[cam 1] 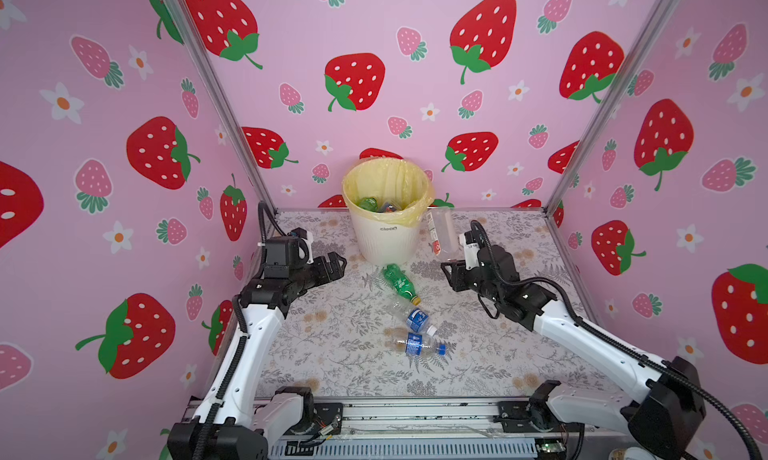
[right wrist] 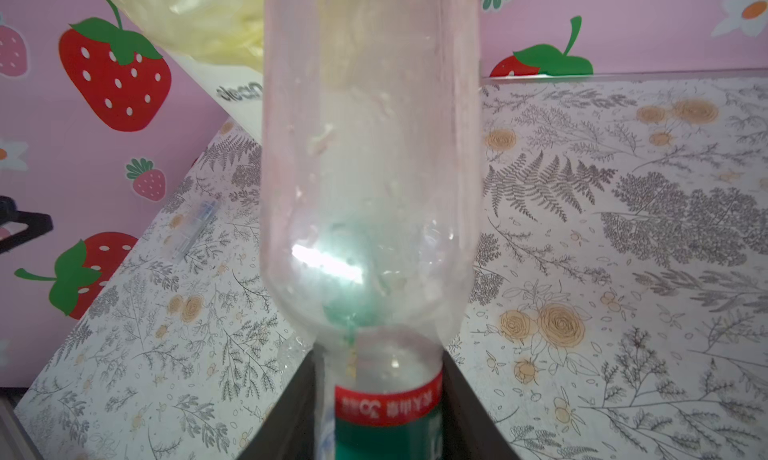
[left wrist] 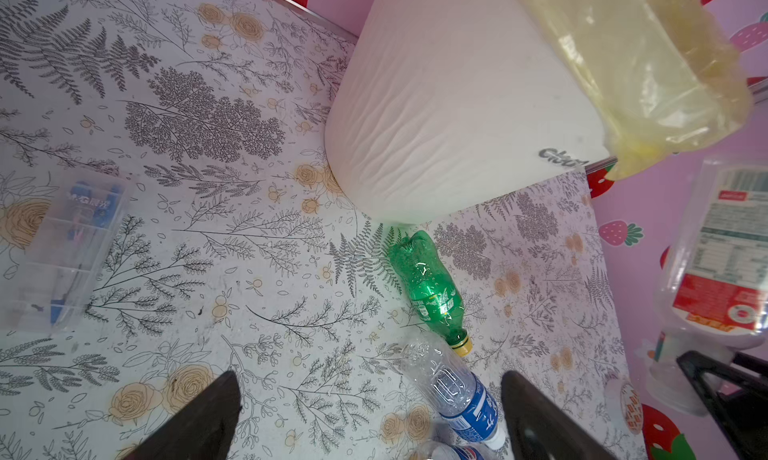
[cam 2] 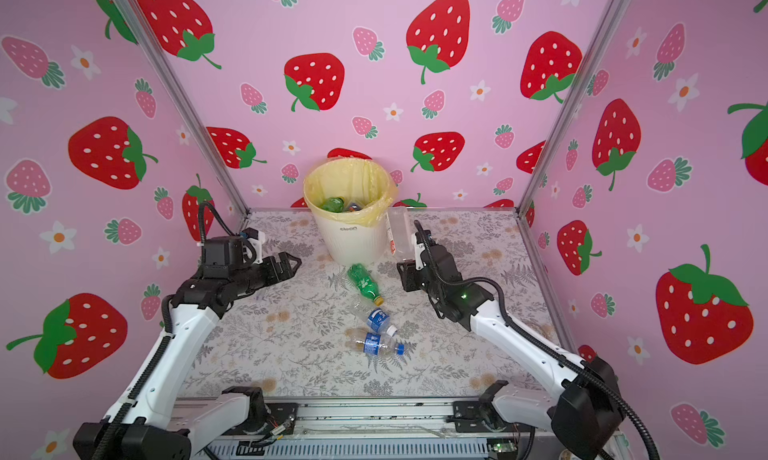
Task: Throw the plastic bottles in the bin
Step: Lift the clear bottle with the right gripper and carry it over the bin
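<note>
The white bin (cam 1: 388, 237) (cam 2: 353, 239) with its yellow liner stands at the back of the table and holds a green bottle (cam 1: 368, 204) among others. My right gripper (cam 1: 451, 264) (right wrist: 378, 395) is shut on a clear bottle (cam 1: 440, 231) (cam 2: 398, 229) (right wrist: 370, 146) with a red and white label, held upright just right of the bin, below its rim. A green bottle (cam 1: 399, 282) (left wrist: 428, 283) and two clear blue-labelled bottles (cam 1: 411, 314) (cam 1: 422, 345) lie in front of the bin. My left gripper (cam 1: 338, 264) (left wrist: 370, 395) hangs open and empty, left of the bin.
A small clear plastic box (left wrist: 66, 254) (right wrist: 195, 229) with blue contents lies on the table left of the bin. Strawberry-patterned walls close in three sides, with metal posts (cam 1: 216, 96) at the back corners. A metal rail (cam 1: 415, 412) runs along the front edge.
</note>
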Available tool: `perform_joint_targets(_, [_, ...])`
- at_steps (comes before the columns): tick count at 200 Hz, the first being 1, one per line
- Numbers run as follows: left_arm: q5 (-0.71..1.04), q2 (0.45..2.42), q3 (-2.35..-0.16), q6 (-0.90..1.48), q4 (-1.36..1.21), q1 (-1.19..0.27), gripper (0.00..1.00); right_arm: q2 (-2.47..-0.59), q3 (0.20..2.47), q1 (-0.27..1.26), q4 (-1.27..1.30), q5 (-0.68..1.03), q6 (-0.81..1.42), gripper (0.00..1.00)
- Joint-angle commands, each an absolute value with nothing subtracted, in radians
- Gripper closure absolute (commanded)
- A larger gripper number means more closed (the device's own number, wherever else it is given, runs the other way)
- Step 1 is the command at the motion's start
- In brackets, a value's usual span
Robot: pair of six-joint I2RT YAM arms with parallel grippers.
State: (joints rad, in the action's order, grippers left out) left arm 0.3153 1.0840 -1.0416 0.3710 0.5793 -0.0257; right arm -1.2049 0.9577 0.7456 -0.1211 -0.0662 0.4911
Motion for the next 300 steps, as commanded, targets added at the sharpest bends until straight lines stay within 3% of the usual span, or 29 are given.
perform_joint_targets(1, [0.331,1.080,-1.036,0.372,0.569,-0.019,0.01,-1.208,1.028,0.739,-0.132,-0.073,0.459,0.61])
perform_joint_targets(138, [0.330,1.077,-1.036,0.371,0.570,-0.018,0.01,-1.327,1.311,0.737,-0.162,-0.038,0.387,0.61])
perform_joint_targets(260, [0.337,1.077,-1.036,0.375,0.566,-0.018,0.01,-1.144,1.062,0.738,-0.082,-0.034,0.479,0.61])
perform_joint_targets(300, [0.357,1.084,-1.039,0.379,0.564,-0.018,0.01,-1.184,1.096,0.743,-0.084,0.021,0.499,0.61])
